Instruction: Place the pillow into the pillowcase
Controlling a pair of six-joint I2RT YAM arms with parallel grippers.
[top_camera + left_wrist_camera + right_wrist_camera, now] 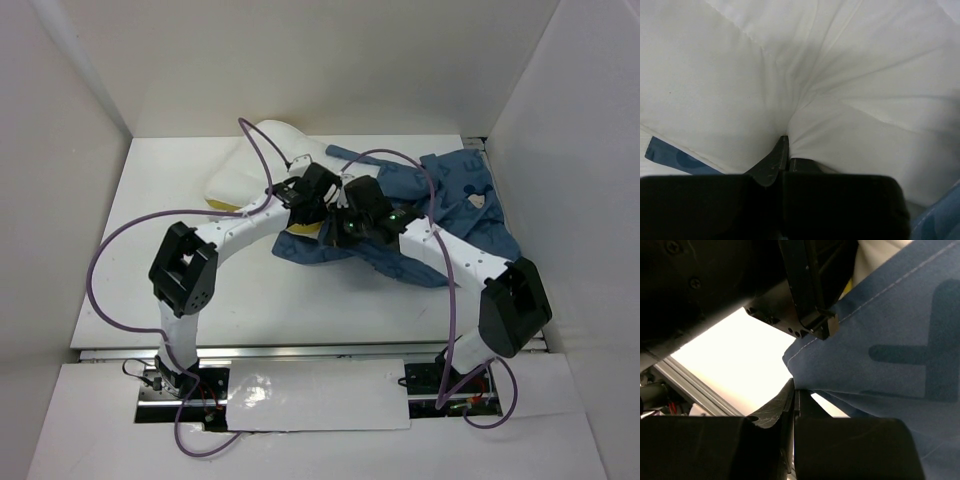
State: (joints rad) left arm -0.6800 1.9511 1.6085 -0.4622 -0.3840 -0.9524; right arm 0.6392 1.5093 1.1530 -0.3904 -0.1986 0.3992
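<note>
1. Gripping a pinch of white cover, the left tool (pixel 788 152) was closed on the pillow (pixel 740 75). Creases radiated from the pinch point.
2. The right tool (pixel 794 392) was closed on the pillowcase (pixel 890 340), holding a fold of the blue fabric close to its stitched hem.
3. The pillow lay at the rear left of the worktop (pixel 300 300). Its near end ran under the two wrists, with yellow piping showing there.
4. The pillowcase lay crumpled from the centre to the rear right of the worktop, touching the pillow's near end.
5. In the left wrist view, blue fabric showed at the lower left and lower right corners, beside the pillow.
6. Both tools were close together over the centre of the worktop. In the right wrist view, black hardware of the left arm stood just above the held hem.
7. Whether any of the pillow sat inside the pillowcase could not be told.
</note>
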